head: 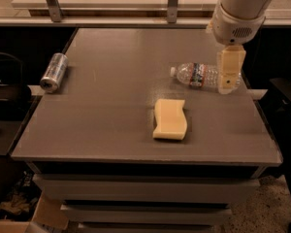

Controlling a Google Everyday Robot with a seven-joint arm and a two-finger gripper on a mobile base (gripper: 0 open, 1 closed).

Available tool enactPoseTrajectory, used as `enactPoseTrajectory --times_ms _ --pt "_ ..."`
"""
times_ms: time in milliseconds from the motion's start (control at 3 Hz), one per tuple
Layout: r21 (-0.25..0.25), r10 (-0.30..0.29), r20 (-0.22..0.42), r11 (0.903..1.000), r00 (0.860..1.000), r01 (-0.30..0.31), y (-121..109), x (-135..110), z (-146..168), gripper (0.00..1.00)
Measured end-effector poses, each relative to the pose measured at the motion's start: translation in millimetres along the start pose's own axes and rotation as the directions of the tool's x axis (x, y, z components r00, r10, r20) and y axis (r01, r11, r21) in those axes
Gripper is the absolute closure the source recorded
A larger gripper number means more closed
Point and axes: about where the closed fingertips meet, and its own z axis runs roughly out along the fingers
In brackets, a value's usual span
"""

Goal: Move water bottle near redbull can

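The water bottle [200, 75] lies on its side at the right of the grey table [111, 110], white cap pointing left, dark label band around its middle. The redbull can [54, 72] lies on its side at the table's far left edge, pull-tab end toward me. My gripper [230, 77] hangs down from the white arm at the upper right, its cream fingers over the bottle's right end, covering its base. The bottle rests on the table.
A pale yellow sponge [169, 119] lies in the middle front of the table, below the bottle. A rail with metal posts [173, 3] runs along the back. A dark chair [286, 96] stands to the right, dark clutter to the left.
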Motion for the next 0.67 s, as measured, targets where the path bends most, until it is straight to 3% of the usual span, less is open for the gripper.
enactPoseTrajectory --times_ms 667 --pt "-0.052 0.043 -0.060 0.9976 0.997 -0.046 -36.3 13.1 63.1 0.00"
